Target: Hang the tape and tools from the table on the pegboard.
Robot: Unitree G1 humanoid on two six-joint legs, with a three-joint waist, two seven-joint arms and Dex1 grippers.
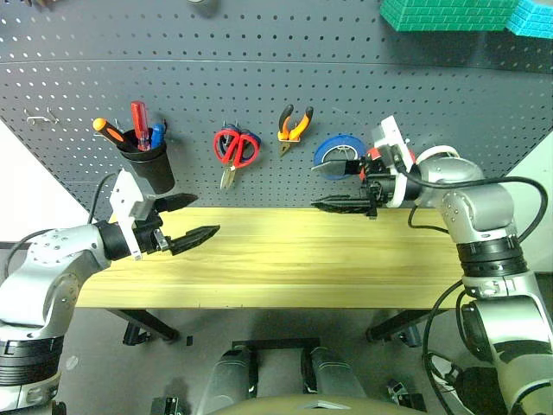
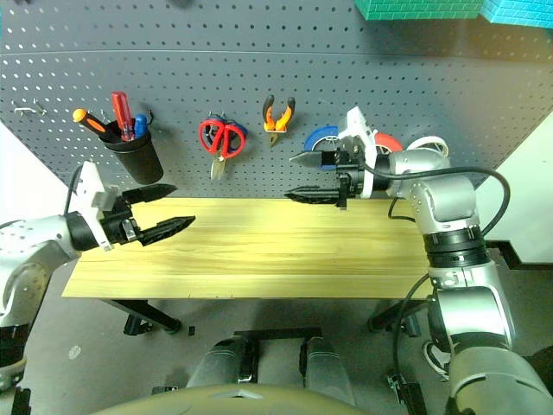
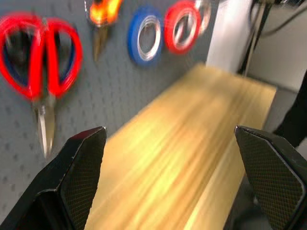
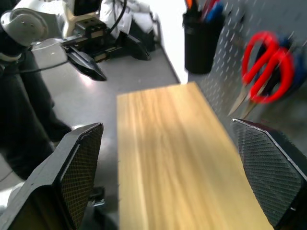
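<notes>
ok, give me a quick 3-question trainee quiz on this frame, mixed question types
1. True or false: the red-handled scissors lie on the table.
2. Multiple choice: where does the red-handled screwdriver sit? A) on a bare hook B) in the black cup on the pegboard C) in the left gripper
3. Fill in: the pliers hang between the scissors and the ___ tape roll.

Key:
1. False, they hang on the pegboard.
2. B. Both the left gripper and the right gripper are open and hold nothing.
3. Blue.
</notes>
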